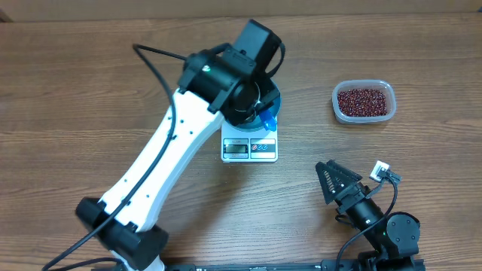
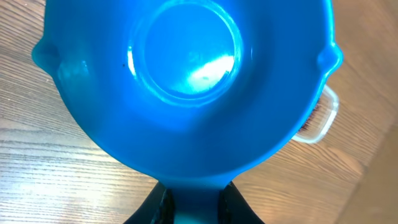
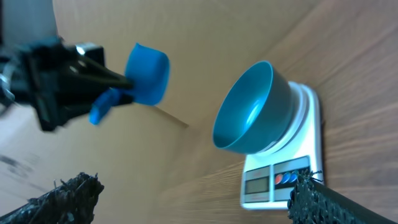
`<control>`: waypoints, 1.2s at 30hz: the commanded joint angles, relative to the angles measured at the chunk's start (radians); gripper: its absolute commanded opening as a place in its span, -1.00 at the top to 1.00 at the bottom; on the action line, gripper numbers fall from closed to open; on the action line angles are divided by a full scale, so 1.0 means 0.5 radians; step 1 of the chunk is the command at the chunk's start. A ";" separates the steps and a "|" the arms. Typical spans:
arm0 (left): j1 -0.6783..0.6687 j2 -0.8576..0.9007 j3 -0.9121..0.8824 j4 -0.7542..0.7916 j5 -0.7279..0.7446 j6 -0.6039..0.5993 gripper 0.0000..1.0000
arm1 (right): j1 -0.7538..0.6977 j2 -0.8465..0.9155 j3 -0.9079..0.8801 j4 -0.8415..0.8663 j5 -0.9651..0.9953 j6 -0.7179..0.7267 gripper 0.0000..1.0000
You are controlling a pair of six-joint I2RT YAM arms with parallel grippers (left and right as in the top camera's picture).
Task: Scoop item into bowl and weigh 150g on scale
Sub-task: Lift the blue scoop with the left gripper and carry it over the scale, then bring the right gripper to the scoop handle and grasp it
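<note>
The blue bowl [image 1: 276,101] [image 3: 249,112] stands on the white scale [image 1: 250,148] [image 3: 280,180]. No beans show in the part of its inside that I see. My left gripper [image 2: 193,208] [image 3: 126,81] is shut on the handle of a blue scoop [image 1: 268,117] [image 2: 186,81] [image 3: 149,74], held in the air over the bowl. The scoop looks empty. The red-brown beans [image 1: 364,101] lie in a clear tub [image 1: 336,103] to the right. My right gripper [image 1: 337,178] [image 3: 193,196] stands open near the front right, holding nothing.
The left arm [image 1: 166,158] crosses the table from the front left and hides most of the bowl from above. Past the scoop's right edge in the left wrist view shows a pale rounded container corner [image 2: 323,118]. The table [image 1: 90,90] is bare wood.
</note>
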 commanded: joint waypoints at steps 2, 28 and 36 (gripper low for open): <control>-0.015 0.249 -0.008 0.012 0.011 -0.055 0.91 | -0.017 -0.020 -0.021 0.050 -0.034 0.306 -1.00; -0.170 0.449 -0.005 0.269 -0.034 -0.197 0.91 | 0.034 1.534 0.866 -0.015 -0.253 -0.304 -0.39; -0.168 0.449 -0.005 0.271 -0.028 -0.349 0.91 | 0.188 2.029 0.976 0.198 -0.211 -0.288 -0.22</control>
